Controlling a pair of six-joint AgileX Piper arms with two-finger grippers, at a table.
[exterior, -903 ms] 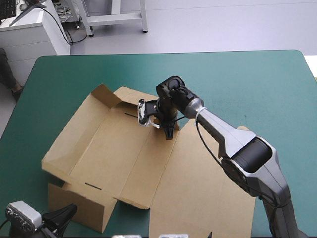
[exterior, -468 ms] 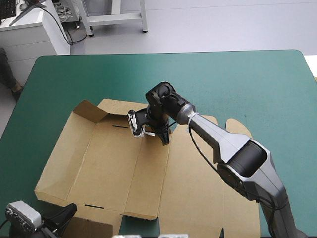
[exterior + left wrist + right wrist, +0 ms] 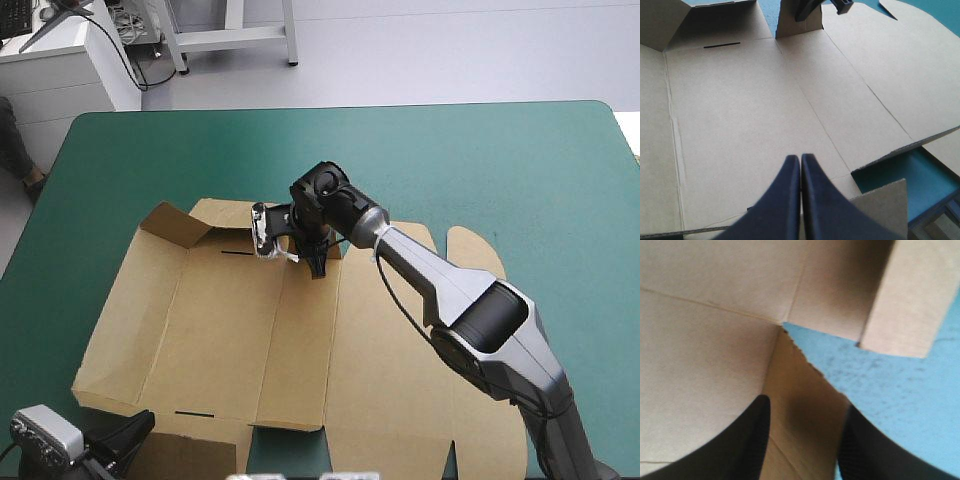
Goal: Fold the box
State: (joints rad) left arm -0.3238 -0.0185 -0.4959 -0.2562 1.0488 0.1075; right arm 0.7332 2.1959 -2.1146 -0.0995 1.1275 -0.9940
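Right jaws were seen parted, straddling the small end flap at the far edge of the box. Board was seen between them, but no clamp on it was made out. Left jaws were pressed together into one point, empty as far as could be told, and held over the box's near edge.

Box was laid mostly flat on the teal-green desk, left of centre, with its near end reaching the desk's near edge.

Raised so far:
- Far-left corner flap was tilted up.
- Left side wall appeared slightly lifted.
- Small end flap was stood upright.

Wide right panel and its rounded tab were left flat. Far slot and near slot were left unfilled.

Progress was judged early: a few creases were started and nothing was tucked. Walls were yet to be raised, corner flaps turned in and tabs locked into the slots.
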